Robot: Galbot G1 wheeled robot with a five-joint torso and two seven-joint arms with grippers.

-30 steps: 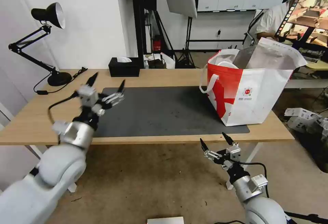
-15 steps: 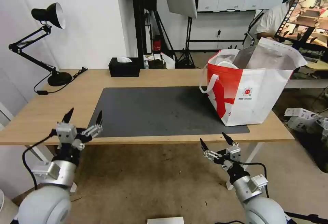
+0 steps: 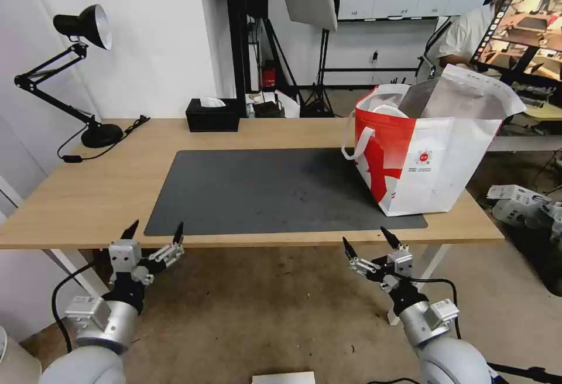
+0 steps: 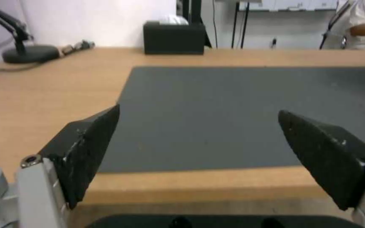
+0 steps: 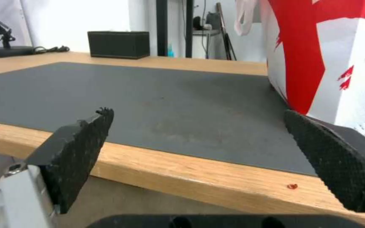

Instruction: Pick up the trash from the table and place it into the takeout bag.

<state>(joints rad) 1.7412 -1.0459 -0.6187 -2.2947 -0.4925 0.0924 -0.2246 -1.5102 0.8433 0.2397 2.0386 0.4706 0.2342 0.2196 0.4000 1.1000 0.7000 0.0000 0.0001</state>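
The takeout bag [image 3: 433, 156], red and white with a foil lining, stands open on the right end of the table [image 3: 88, 196], partly on the dark grey mat [image 3: 275, 191]. A white rounded rim [image 3: 389, 110] shows inside its mouth; the rest of the trash is hidden. My left gripper [image 3: 154, 229] hangs open at the table's front edge, higher than the table top, near the mat's left corner [image 4: 199, 111]. My right gripper [image 3: 367, 242] is open too, just off the front edge in front of the bag [image 5: 198, 113]. The bag's red side [image 5: 313, 53] rises close by. Nothing sits between either pair of fingers.
A black desk lamp [image 3: 82, 27] and its cable occupy the table's far left. A black tissue box [image 3: 212, 116] sits at the back edge. A tiny red scrap [image 5: 292, 186] lies on the wood near the front edge. Boxes [image 3: 521, 202] lie on the floor at right.
My left arm has dropped and pulled back from above the mat's left part to just in front of the table's front edge, gripper still open. The right arm and the bag have not moved.
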